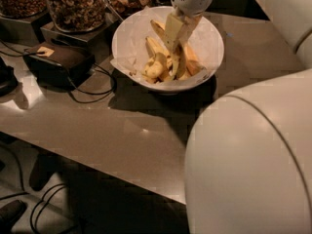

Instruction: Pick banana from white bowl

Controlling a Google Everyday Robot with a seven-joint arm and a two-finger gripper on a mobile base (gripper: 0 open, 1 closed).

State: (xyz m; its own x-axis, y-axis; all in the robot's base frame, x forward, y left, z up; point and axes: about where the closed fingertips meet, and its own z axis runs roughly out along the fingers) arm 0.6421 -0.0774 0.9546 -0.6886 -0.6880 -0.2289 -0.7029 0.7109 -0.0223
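Observation:
The white bowl (pixel 127 43) stands on the counter at the upper middle, lined with crumpled white paper and holding several bananas. My gripper (pixel 175 39) reaches straight down into the bowl from above. It is shut on a yellow freckled banana (pixel 174 62), which hangs nearly upright below it among the others. An orange-tinted banana (pixel 191 62) lies just to the right of it in the bowl. More yellow bananas (pixel 155 66) lie to the left.
Glass jars of nuts (pixel 75 6) stand on dark stands at the back left. A dark box (pixel 58 60) with cables lies left of the bowl. My white arm body (pixel 253 155) fills the lower right. The counter's front edge runs diagonally at the lower left.

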